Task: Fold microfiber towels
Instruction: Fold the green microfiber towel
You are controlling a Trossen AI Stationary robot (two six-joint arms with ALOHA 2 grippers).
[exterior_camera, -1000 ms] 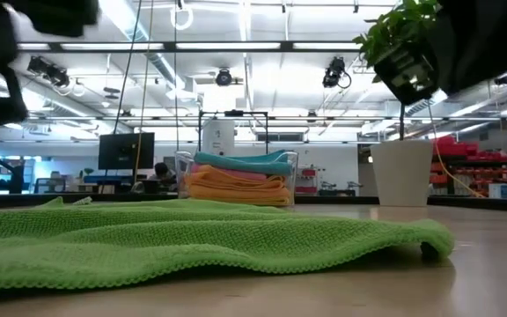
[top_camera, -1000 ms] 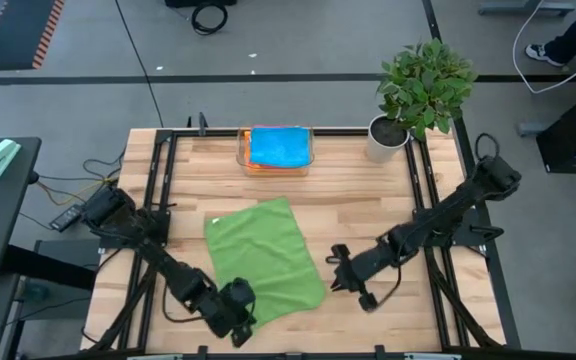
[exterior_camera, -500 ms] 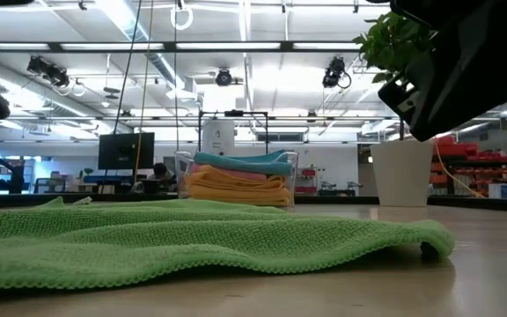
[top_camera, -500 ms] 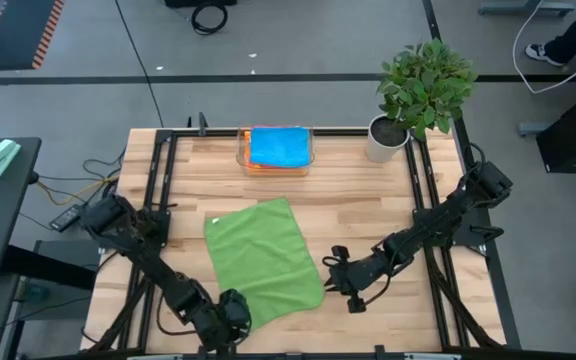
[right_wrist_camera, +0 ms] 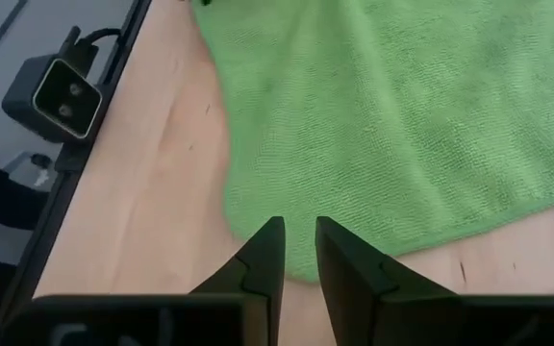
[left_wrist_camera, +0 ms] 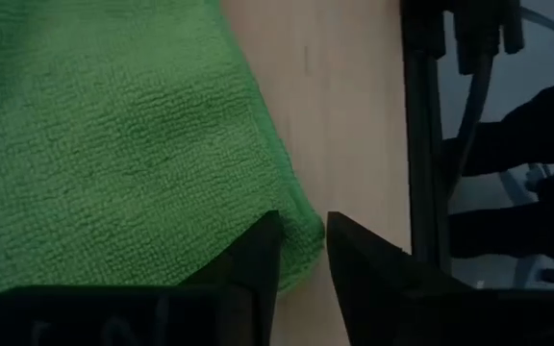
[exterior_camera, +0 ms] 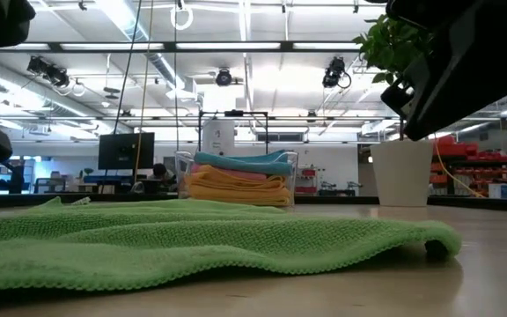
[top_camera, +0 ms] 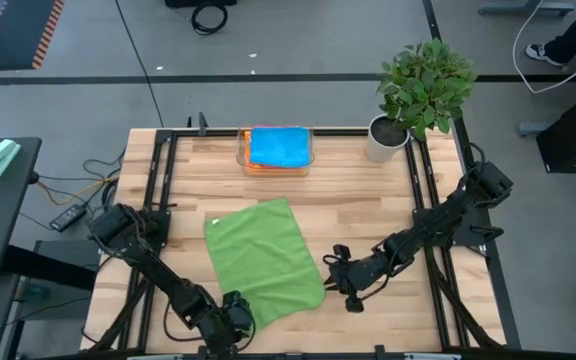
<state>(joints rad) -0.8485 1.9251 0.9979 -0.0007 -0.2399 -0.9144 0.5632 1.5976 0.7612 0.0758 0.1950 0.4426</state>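
A green microfiber towel (top_camera: 265, 262) lies spread flat on the wooden table, also seen in the low view (exterior_camera: 192, 242). My left gripper (top_camera: 235, 318) is at the towel's near left corner, my right gripper (top_camera: 334, 281) at its near right corner. Both are low over the table, and neither is shut on its corner yet. More towels, blue on top (top_camera: 278, 146) and orange below (exterior_camera: 236, 187), are stacked in a clear tray (top_camera: 244, 152) at the far edge. My left gripper is closing on the towel's near left corner (left_wrist_camera: 302, 234) with its two fingers, which come down at a slant. The corner lies between the fingers; the rest of the towel lies flat on the table. My right gripper hovers part open beside the towel's near right corner (right_wrist_camera: 298, 261), coming at a slant from the table's right side. The towel lies flat on the table beyond the fingers.
A potted plant (top_camera: 423, 85) in a white pot (top_camera: 386, 140) stands at the far right corner. Black frame rails (top_camera: 158, 200) run along the table's left and right sides. Bare wood shows to the right of the towel (top_camera: 368, 200).
My right gripper has hardly moved, staying beside the towel's near right corner. My left gripper has shifted a little toward the near edge at the near left corner. The towel has stayed spread out.
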